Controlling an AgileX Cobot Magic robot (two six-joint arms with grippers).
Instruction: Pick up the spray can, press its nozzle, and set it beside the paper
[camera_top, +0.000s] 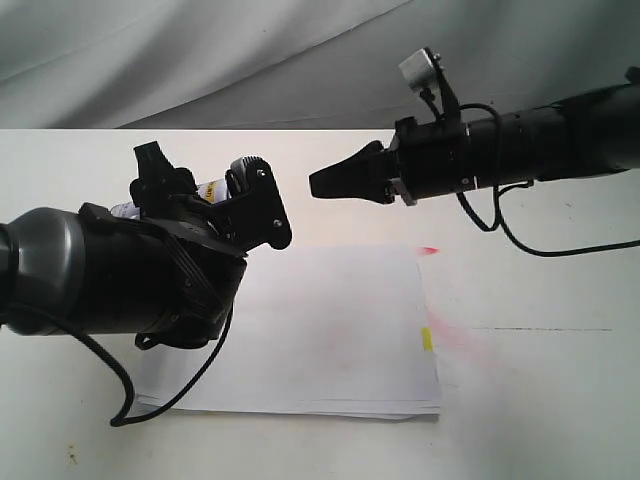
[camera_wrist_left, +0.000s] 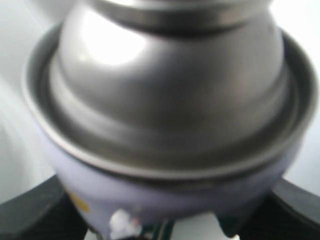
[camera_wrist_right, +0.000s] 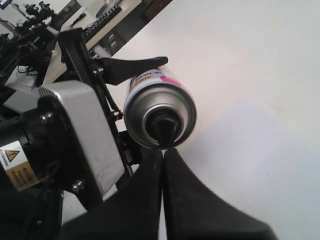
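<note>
My left gripper (camera_top: 195, 198) is shut on the spray can (camera_top: 212, 188) and holds it lying on its side above the table's back left. In the left wrist view the can's silver dome (camera_wrist_left: 165, 100) fills the picture, with black fingers (camera_wrist_left: 30, 215) at both sides. The right wrist view looks straight at the can (camera_wrist_right: 160, 112) and its black nozzle (camera_wrist_right: 164, 127). My right gripper (camera_wrist_right: 162, 150) is shut and empty, its tips still a short way from the nozzle, not touching it. The white paper (camera_top: 330, 330) with its yellow tab (camera_top: 427, 338) lies flat below both grippers.
Red spray marks stain the table at the paper's far right corner (camera_top: 430, 250) and beside the tab (camera_top: 455, 338). The left arm's cable (camera_top: 160, 395) hangs over the paper's near left part. A grey cloth backdrop (camera_top: 300, 60) closes off the table's far edge.
</note>
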